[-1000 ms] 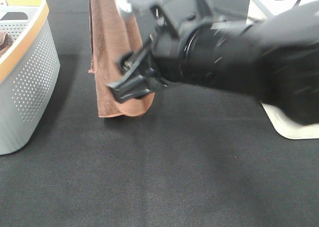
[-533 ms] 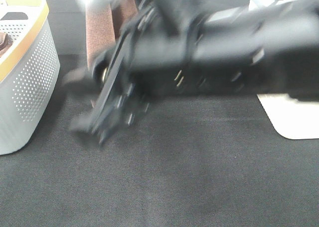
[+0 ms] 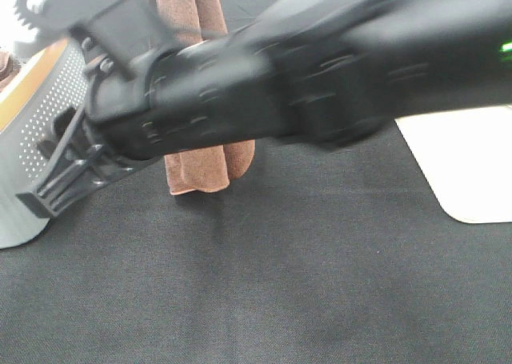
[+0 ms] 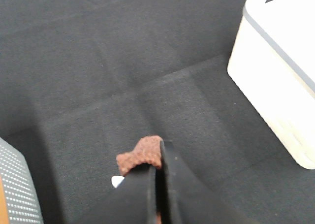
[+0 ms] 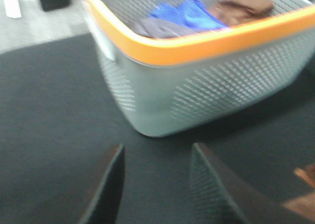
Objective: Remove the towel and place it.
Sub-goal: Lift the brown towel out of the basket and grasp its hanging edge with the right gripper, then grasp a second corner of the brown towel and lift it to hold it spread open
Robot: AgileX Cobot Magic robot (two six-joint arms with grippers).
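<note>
The reddish-brown towel (image 3: pixel 202 162) hangs straight down over the black mat, its lower end close to the surface. In the left wrist view my left gripper (image 4: pixel 158 159) is shut on a bunched corner of the towel (image 4: pixel 141 154), with a small white tag (image 4: pixel 117 181) beside it. My right arm reaches across in front of the towel, and its gripper (image 3: pixel 46 192) is low beside the basket wall. In the right wrist view that right gripper (image 5: pixel 157 154) stands open with only mat between its fingers.
A grey perforated basket (image 3: pixel 36 132) with an orange rim (image 5: pixel 197 47) stands at the left and holds blue cloth (image 5: pixel 182 15) and a darker brown cloth (image 5: pixel 243 5). A white bin (image 3: pixel 472 172) sits at the right edge of the mat (image 3: pixel 280 284).
My right arm has swung left, from the towel's lower end, across it, to the basket's side. The towel still hangs from the left gripper.
</note>
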